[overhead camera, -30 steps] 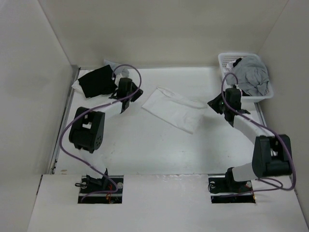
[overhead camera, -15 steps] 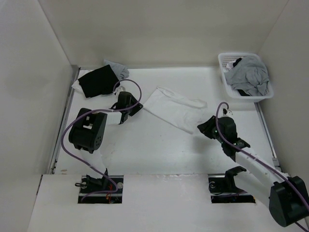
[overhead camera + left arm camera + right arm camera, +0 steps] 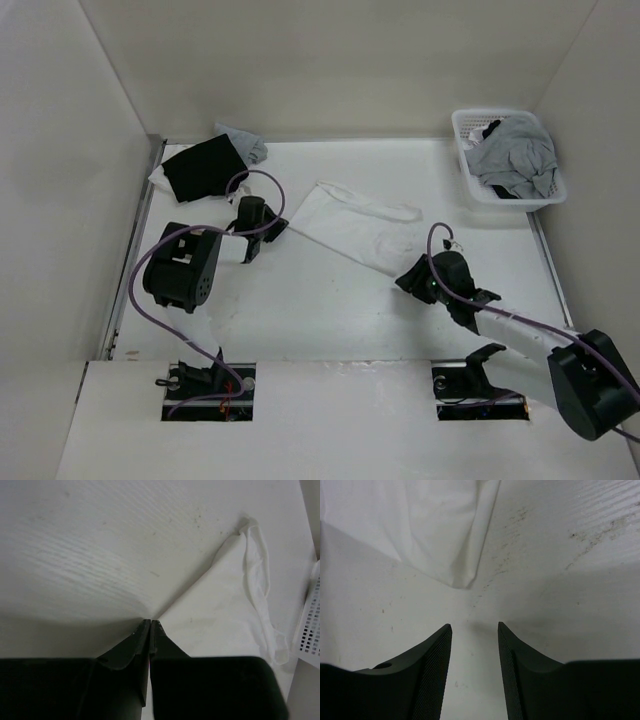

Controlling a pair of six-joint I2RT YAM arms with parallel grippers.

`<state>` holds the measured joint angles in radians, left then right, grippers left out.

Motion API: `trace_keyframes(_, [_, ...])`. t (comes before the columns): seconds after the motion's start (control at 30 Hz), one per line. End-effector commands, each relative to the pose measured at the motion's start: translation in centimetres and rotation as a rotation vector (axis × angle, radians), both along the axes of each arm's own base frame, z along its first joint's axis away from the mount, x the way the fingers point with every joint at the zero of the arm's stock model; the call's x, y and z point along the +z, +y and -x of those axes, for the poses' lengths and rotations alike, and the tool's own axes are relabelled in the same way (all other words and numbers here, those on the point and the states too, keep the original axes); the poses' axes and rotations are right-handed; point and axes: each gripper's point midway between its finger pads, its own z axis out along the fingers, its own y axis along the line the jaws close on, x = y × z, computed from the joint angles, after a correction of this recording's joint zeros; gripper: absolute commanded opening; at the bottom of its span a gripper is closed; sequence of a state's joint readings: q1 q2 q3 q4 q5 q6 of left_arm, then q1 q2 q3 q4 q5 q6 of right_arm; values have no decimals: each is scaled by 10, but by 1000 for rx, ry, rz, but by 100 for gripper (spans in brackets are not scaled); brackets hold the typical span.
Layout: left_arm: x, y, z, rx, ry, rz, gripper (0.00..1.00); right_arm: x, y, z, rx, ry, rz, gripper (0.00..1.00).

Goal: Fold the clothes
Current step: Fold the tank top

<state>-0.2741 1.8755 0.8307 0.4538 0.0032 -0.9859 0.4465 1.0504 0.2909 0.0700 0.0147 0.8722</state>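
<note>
Fold at its corner-grasping stage, seen from above: white garment (image 3: 355,225) spread flat and slantwise at the middle of the table (image 3: 330,310), well apart from basket (image 3: 470,185) at far right and black garment (image 3: 200,170) at far left. Left gripper (image 3: 275,228) down at its left corner, right gripper (image 3: 408,281) just short of its near corner

From left wrist: left gripper (image 3: 150,623) clenched tight, cloth corner tapering straight into the tips and apparently pinched there. Thin, smooth fabric fanning away, with a narrow rumpled edge on the side toward the basket

From right wrist: right gripper (image 3: 475,630) released, jaws wide apart over bare table, pointed garment corner just ahead of the tips, not between them. Soft crease running up from that corner

Next, by the look of it: forward and down with the right jaws to straddle that corner, then a firm close, so both corners can lift together. Thin cloth likely to slip from a shallow bite
</note>
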Motion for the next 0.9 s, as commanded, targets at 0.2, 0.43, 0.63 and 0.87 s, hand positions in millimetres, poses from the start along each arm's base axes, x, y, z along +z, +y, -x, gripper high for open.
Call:
trace_keyframes(0.2, [-13, 51, 73, 111, 34, 21, 0, 19, 39, -36, 63, -58, -105, 44])
trace_keyframes(0.43, [-16, 52, 93, 80, 34, 30, 1, 6, 39, -54, -4, -77, -127, 42])
trace_keyframes(0.63, [-12, 51, 94, 70, 21, 34, 1, 0, 39, -66, -47, -73, -158, 36])
trace_keyframes(0.87, [-7, 50, 92, 60, 10, 36, 1, -6, 20, -63, -136, -63, -127, 34])
